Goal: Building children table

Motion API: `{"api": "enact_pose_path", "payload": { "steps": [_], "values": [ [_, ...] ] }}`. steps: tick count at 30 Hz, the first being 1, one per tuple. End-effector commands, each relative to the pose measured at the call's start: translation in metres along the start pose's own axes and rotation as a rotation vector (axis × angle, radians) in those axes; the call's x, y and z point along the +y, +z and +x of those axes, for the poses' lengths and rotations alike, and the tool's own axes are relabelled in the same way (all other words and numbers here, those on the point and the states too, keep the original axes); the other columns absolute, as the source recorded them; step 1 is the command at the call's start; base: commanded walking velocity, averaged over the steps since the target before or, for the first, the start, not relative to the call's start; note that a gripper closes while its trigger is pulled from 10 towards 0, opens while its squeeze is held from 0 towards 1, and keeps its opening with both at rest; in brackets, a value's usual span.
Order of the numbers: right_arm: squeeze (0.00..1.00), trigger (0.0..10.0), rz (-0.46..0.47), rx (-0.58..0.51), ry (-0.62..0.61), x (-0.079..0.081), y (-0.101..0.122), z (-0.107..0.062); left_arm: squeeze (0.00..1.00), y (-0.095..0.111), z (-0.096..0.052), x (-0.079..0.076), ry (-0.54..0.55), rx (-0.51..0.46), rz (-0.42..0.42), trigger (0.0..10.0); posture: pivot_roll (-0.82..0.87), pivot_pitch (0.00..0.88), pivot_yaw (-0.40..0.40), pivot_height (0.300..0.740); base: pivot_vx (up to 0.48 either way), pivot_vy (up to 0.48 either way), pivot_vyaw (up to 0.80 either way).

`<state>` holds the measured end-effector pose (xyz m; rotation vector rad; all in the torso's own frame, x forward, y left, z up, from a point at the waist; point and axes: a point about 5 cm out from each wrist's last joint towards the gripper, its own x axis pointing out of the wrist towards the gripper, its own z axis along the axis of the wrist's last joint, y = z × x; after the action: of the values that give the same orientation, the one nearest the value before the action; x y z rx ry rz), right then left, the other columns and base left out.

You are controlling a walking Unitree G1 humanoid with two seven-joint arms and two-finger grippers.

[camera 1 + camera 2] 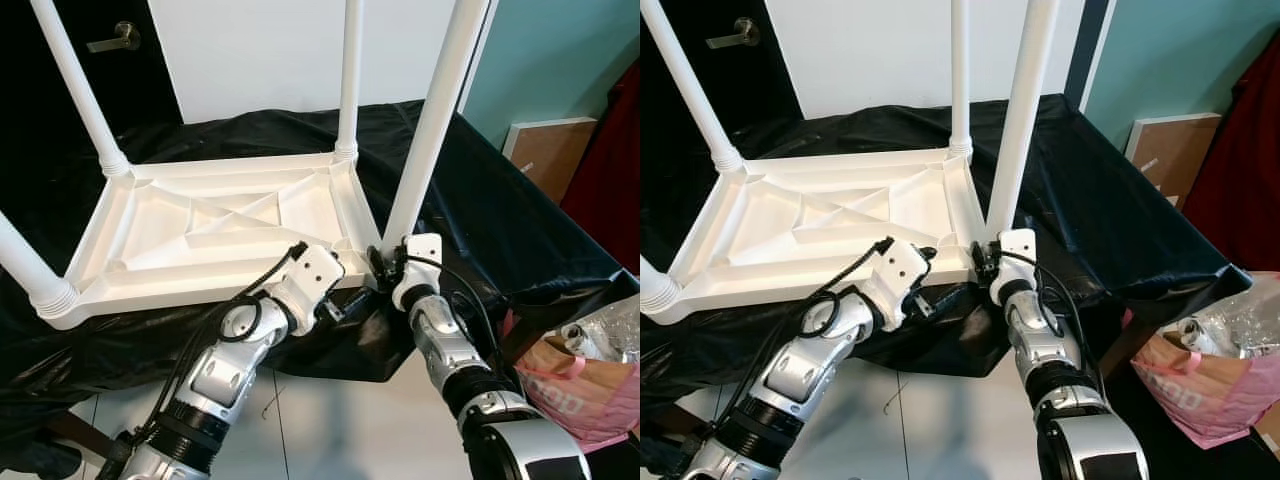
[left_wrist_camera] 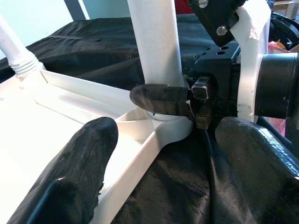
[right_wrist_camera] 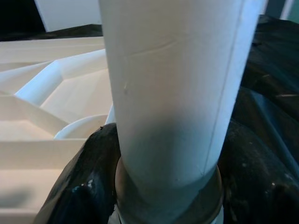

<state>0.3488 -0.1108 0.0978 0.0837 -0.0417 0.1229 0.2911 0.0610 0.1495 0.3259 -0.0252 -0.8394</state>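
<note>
A white plastic children's table lies upside down on a black cloth, its legs pointing up. My right gripper is shut around the base of the near right leg, where it meets the corner socket. In the right wrist view its fingers press on both sides of that leg. My left gripper is open at the same corner. Its fingers stand wide apart on either side of the table's rim, close to the right gripper's finger.
A pink bag with clear wrapping sits at the lower right, just beside my right arm. A brown board leans against the teal wall. A dark door with a handle is behind the table. Pale floor tiles show below the cloth's edge.
</note>
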Motion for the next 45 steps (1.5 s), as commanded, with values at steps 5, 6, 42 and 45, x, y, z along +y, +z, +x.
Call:
{"api": "enact_pose_path", "payload": {
  "steps": [5, 6, 42, 45],
  "values": [
    [0.00, 10.0, 0.023, 0.033, -0.027, -0.002, -0.008, -0.004, 0.00, 0.001, 0.002, 0.003, 0.001, 0.002, 0.022, 10.0, 0.00, 0.000, -0.024, 0.740, 0.000, 0.000, 0.00],
    [0.00, 10.0, 0.023, 0.033, -0.027, -0.002, -0.008, -0.004, 0.00, 0.001, 0.002, 0.003, 0.001, 0.002, 0.022, 10.0, 0.00, 0.000, -0.024, 0.740, 0.000, 0.000, 0.00],
    [0.00, 10.0, -0.108, -0.064, 0.290, -0.030, 0.011, -0.012, 0.00, -0.005, 0.005, -0.017, -0.023, 0.007, 0.028, 10.0, 0.01, 0.012, -0.035, 0.740, 0.000, 0.000, 0.00],
    [0.00, 10.0, -0.113, -0.056, 0.339, -0.032, 0.013, -0.011, 0.00, -0.005, 0.005, -0.019, -0.035, 0.011, 0.046, 10.0, 0.00, 0.047, -0.024, 0.740, 0.000, 0.000, 0.00]
  ]
}}
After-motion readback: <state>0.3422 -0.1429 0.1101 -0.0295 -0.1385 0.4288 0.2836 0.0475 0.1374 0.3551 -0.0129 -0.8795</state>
